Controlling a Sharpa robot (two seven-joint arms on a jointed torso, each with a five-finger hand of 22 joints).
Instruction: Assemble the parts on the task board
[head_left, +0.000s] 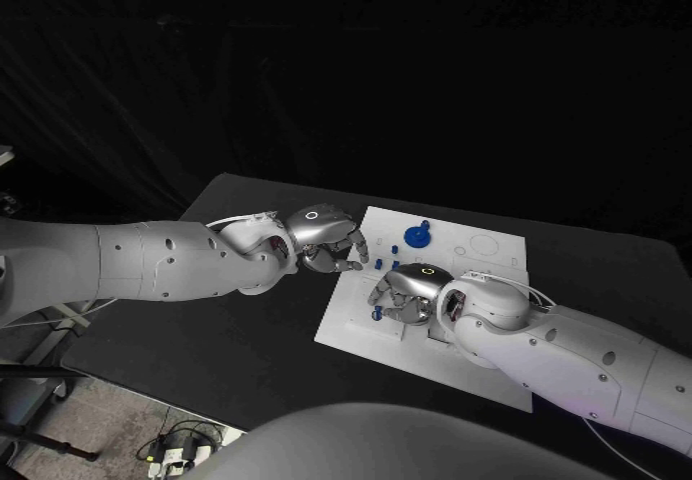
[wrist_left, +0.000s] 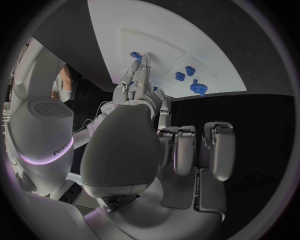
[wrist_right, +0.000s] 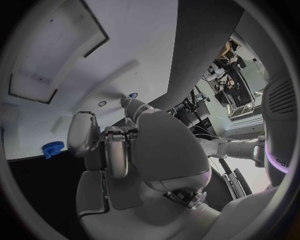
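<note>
A: Start with the head view. Where are the hands?

B: The left hand sits at the left edge of the task board, fingers bent down toward the table. Nothing can be seen between them, though whether they touch the board I cannot tell. The right hand is over the middle of the board, fingers curled downward, with a small blue part at its fingertips. Whether it pinches that part I cannot tell here.

A: Other parts?

B: A blue gear stands near the board's far edge, well apart from both hands. Three small blue pegs lie between the two hands.

A: The left wrist view?

B: The left hand has most fingers folded toward the palm with nothing in them, while a pair of the right hand's fingers stretches out, tips just beside a small blue part on the task board. Contact is unclear. Three more blue pieces lie off to one side, clear of the hand.

A: And the right wrist view?

B: The right hand has its fingers curled in; what the tips hold is hidden. The blue gear stands beside it, apart from the fingers, on the task board.
</note>
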